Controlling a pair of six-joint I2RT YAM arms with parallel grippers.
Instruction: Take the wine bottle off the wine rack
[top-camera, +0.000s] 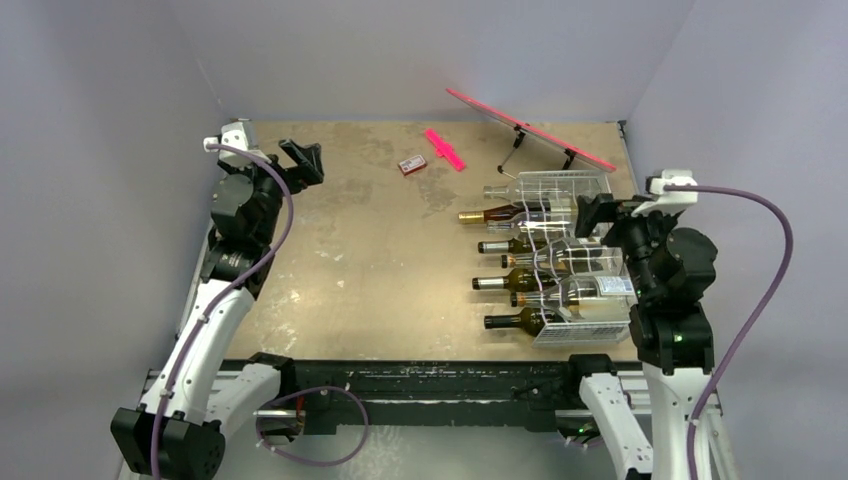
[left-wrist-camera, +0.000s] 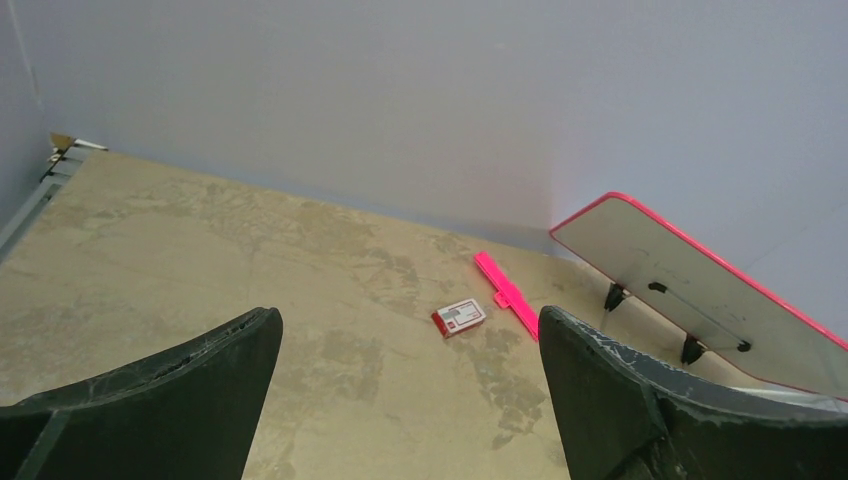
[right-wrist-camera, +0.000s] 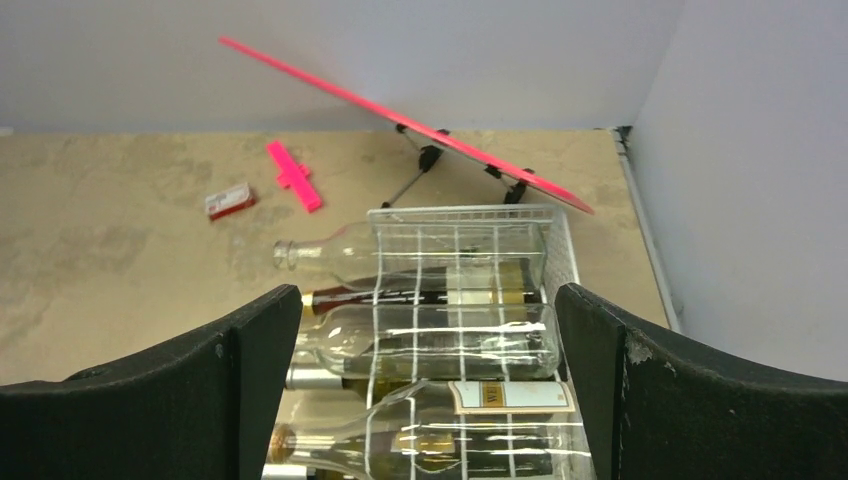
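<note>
The white wire-grid wine rack (top-camera: 575, 262) stands at the right of the table and holds several wine bottles lying on their sides, necks pointing left. Some bottles are clear (top-camera: 560, 187), others dark (top-camera: 515, 321). In the right wrist view the rack (right-wrist-camera: 465, 225) and a clear bottle (right-wrist-camera: 440, 342) lie below and ahead of my right gripper (right-wrist-camera: 428, 400), which is open and empty above the rack's right end (top-camera: 598, 215). My left gripper (top-camera: 303, 162) is open and empty at the far left of the table, its fingers (left-wrist-camera: 180, 400) wide apart.
A pink flat board on a stand (top-camera: 530, 130) leans at the back right. A pink strip (top-camera: 444, 148) and a small red-and-white card box (top-camera: 411, 165) lie on the table near the back. Grey walls close in the table on three sides.
</note>
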